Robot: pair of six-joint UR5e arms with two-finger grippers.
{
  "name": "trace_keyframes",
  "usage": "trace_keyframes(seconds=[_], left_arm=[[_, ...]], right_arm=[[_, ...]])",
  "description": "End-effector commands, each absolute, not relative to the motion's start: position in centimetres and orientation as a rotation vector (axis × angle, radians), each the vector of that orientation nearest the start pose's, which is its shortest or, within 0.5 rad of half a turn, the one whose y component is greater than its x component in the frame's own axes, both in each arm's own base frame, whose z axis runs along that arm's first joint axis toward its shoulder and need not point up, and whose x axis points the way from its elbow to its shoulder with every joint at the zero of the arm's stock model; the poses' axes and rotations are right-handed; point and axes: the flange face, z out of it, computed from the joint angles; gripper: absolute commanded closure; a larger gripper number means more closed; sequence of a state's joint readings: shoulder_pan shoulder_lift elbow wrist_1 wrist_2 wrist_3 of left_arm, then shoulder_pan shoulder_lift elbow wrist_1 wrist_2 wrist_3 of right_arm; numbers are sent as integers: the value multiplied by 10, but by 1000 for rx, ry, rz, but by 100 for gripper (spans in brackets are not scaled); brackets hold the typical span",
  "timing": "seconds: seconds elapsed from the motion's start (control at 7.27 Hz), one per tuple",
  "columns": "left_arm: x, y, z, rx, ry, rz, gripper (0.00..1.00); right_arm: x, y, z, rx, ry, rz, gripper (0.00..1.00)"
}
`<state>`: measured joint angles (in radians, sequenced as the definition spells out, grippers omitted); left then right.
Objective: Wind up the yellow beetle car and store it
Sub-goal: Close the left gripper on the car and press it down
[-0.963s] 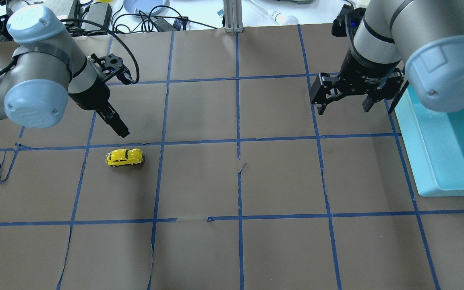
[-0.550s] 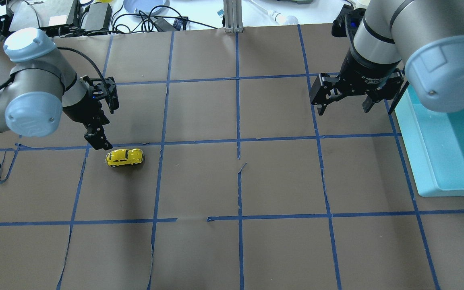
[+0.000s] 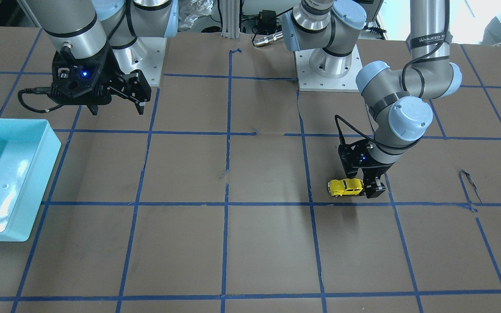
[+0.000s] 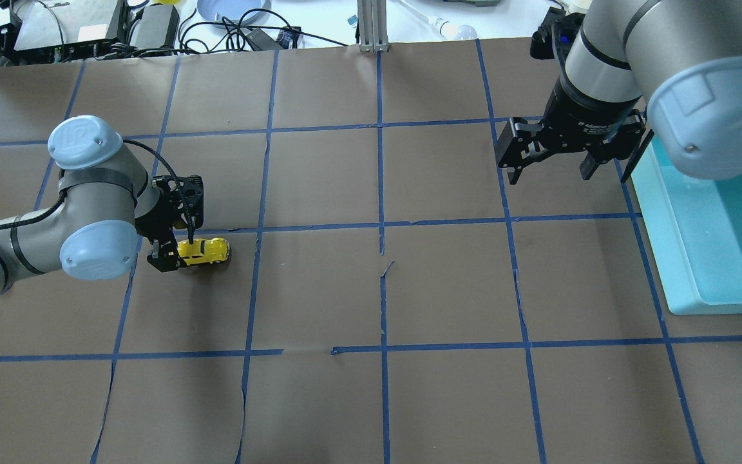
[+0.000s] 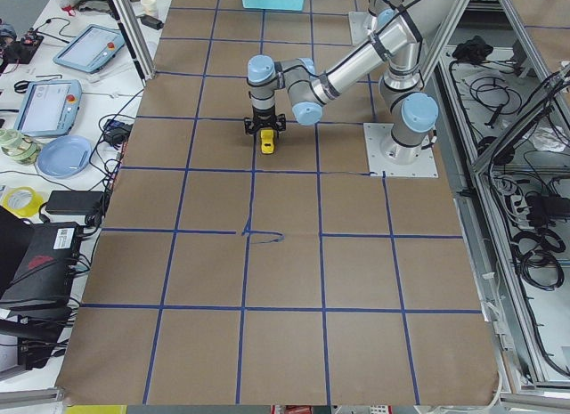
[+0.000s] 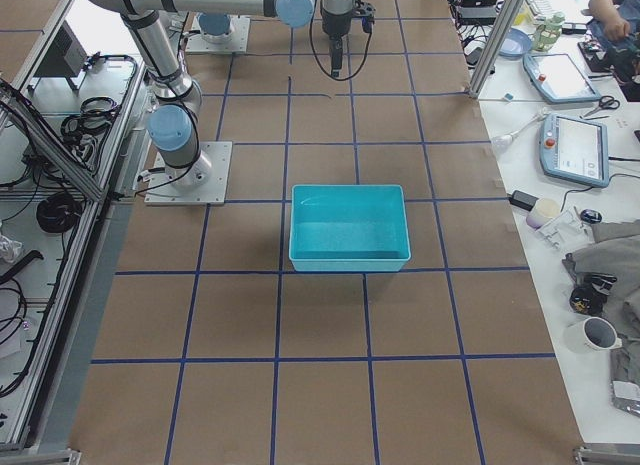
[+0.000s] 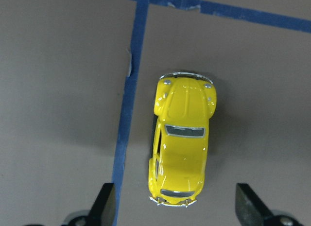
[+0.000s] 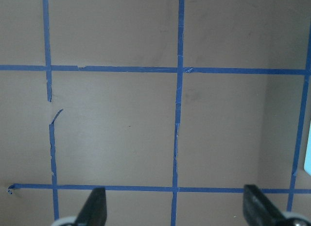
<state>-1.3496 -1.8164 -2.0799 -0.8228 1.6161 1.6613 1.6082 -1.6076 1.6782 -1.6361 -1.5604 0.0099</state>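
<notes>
The yellow beetle car (image 4: 207,250) stands on its wheels on the brown table, left of the middle; it also shows in the front view (image 3: 345,187) and the left side view (image 5: 267,145). My left gripper (image 4: 176,247) is low at the car's end, open. In the left wrist view the car (image 7: 181,153) lies lengthwise, its near end between the two fingertips (image 7: 104,206), with gaps on both sides. My right gripper (image 4: 552,169) hangs open and empty above the table at the right, next to the bin; it also shows in the front view (image 3: 118,108).
A light blue bin (image 4: 680,258) stands at the table's right edge, also seen in the front view (image 3: 55,143) and the right side view (image 6: 350,260). Blue tape lines (image 4: 380,225) form a grid on the brown paper. Cables and devices lie beyond the far edge.
My left arm has swung toward me and come down, so the open gripper now straddles the car's end. The car and the right arm have not moved.
</notes>
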Motion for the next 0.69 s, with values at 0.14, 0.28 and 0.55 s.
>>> trace_keyframes(seconds=[0.14,0.28,0.55], left_arm=[[-32,-503,206,2087,2310,47,17],[-32,-503,204,2087,2313,50,17],[-33,-505,197,2099,2326,41,33]], right_arm=[[152,-469,458,-46,3132,15,0],[152,-469,458,-46,3132,17,0],[151,-468,460,-43,3134,15,0]])
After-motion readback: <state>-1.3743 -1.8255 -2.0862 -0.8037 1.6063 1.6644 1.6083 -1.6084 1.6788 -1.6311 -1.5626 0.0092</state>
